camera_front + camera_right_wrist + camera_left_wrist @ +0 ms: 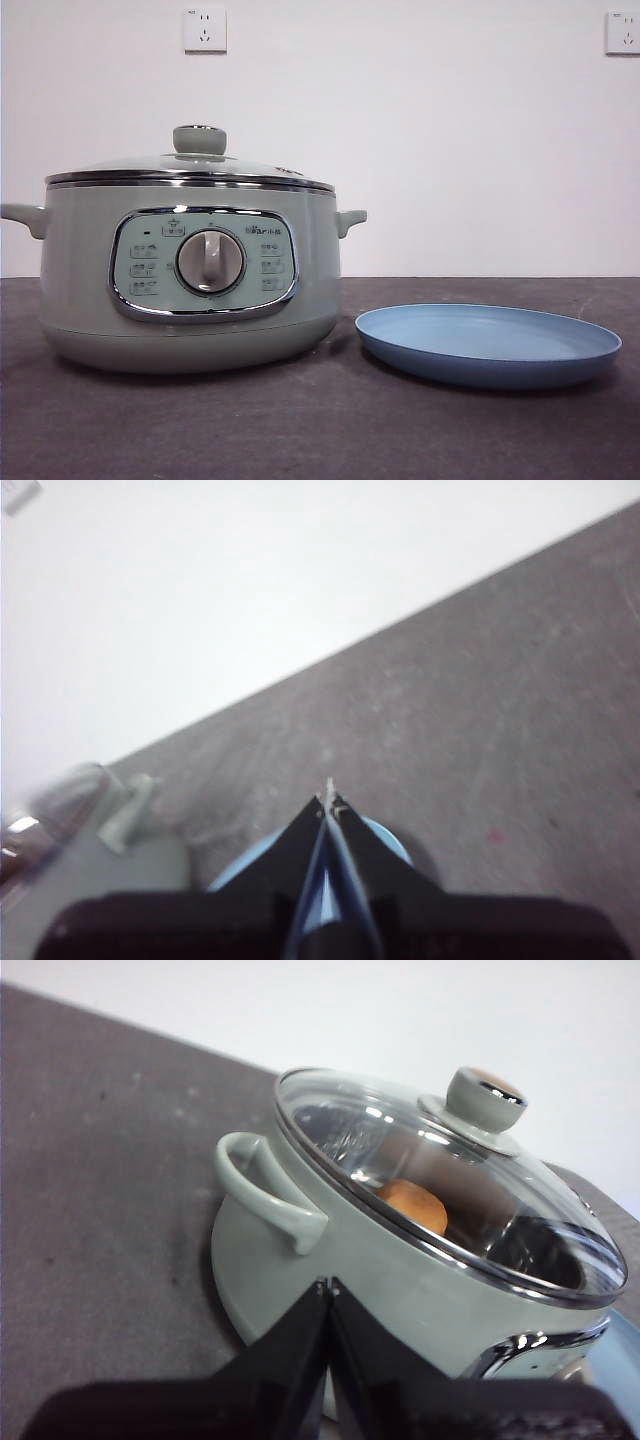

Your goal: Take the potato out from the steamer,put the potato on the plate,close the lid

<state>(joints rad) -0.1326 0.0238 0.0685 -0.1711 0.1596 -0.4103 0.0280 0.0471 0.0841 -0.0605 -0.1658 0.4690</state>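
Clear glass lid (440,1175) sat on sage-green steamer (190,280), tan potato (412,1206) inside. Left gripper (327,1285) pressed together beside it; right gripper (328,798) pressed together above light-blue plate (488,345).

We see the potato (412,1207) only partly, through the lid (440,1175); the front view hides it. Right wrist view is blurred: plate (385,838) mostly behind the jaws, steamer (90,865) cut at the edge.
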